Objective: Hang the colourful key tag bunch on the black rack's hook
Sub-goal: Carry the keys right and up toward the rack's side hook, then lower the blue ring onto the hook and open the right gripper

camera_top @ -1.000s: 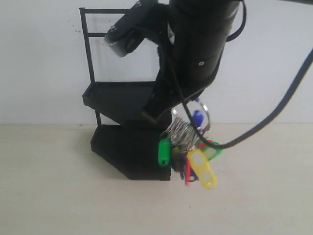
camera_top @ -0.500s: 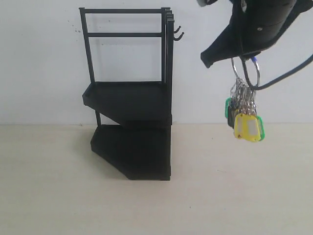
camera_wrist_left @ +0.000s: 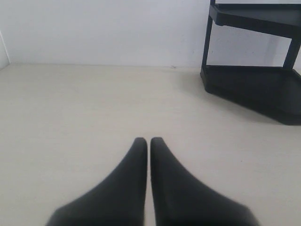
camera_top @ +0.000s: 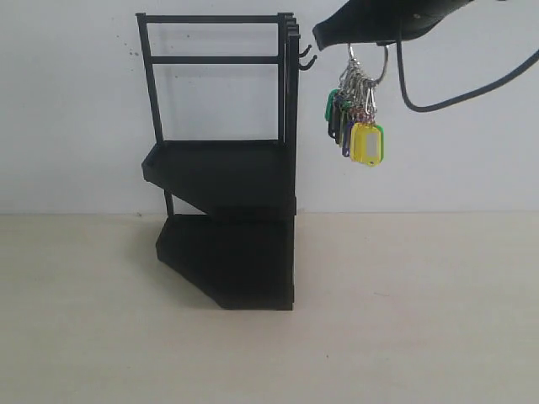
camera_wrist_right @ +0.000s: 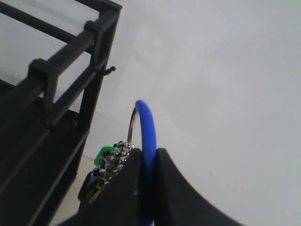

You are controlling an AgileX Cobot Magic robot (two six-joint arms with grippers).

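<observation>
The black rack (camera_top: 227, 185) stands on the table against the white wall, with small hooks (camera_top: 306, 57) on its upper right post. My right gripper (camera_top: 324, 34) hovers just right of those hooks, shut on the blue loop (camera_wrist_right: 147, 132) of the colourful key tag bunch (camera_top: 357, 126), whose green, yellow and dark tags dangle from metal rings. In the right wrist view a hook (camera_wrist_right: 108, 70) shows on the rack's post (camera_wrist_right: 96, 89), a short way from the loop. My left gripper (camera_wrist_left: 149, 140) is shut and empty, low over the table; the rack's base (camera_wrist_left: 254, 89) lies beyond it.
The pale table (camera_top: 404, 320) stretches in front of and to both sides of the rack. A black cable (camera_top: 472, 88) loops down from the right arm. A white wall (camera_top: 438, 168) stands close behind everything.
The right arm has risen and swung left, carrying the key tag bunch from mid height on the right to the level of the rack's hooks. Before that it was low in front of the rack.
</observation>
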